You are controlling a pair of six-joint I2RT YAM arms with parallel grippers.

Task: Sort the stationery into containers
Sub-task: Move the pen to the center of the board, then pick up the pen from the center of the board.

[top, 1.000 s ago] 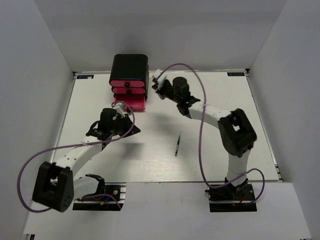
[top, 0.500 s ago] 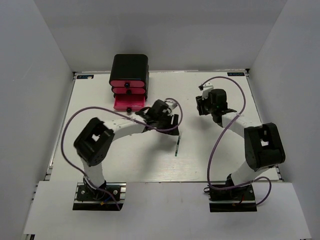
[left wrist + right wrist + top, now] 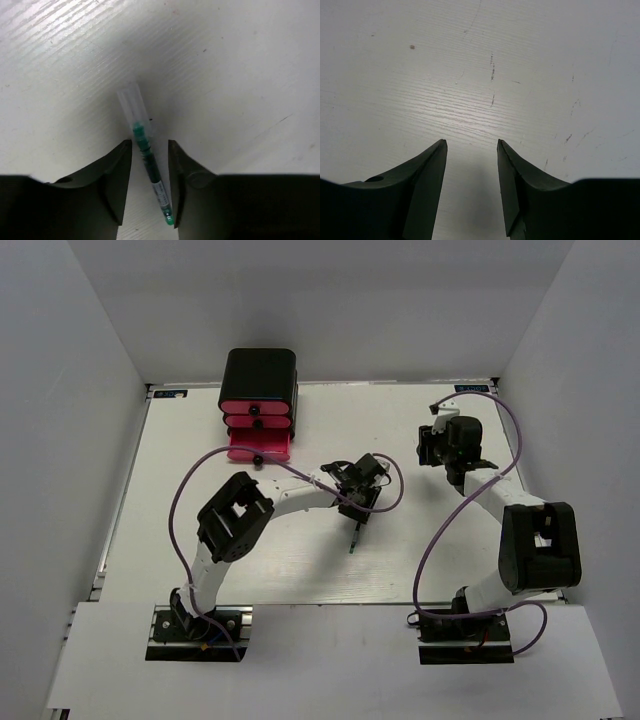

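Note:
A thin green pen with a clear cap [image 3: 354, 532] lies on the white table near the middle. My left gripper [image 3: 357, 506] hangs right over its far end. In the left wrist view the pen [image 3: 146, 157] lies on the table between the two open fingers of my left gripper [image 3: 150, 145], with gaps on both sides and its green tip close to the right finger. The black cabinet [image 3: 259, 375] with pink drawers stands at the far left; its bottom drawer [image 3: 259, 447] is pulled out. My right gripper [image 3: 441, 446] is open and empty above bare table [image 3: 471, 142].
Grey walls close in the table on three sides. Purple cables loop from both arms. The left arm reaches across the table's middle from its base [image 3: 195, 625]. The table top shows small scuff marks [image 3: 492, 75] under the right gripper.
My left gripper has swung right, from beside the open drawer to over the green pen. My right gripper has moved right, away from the cabinet, to the table's right part.

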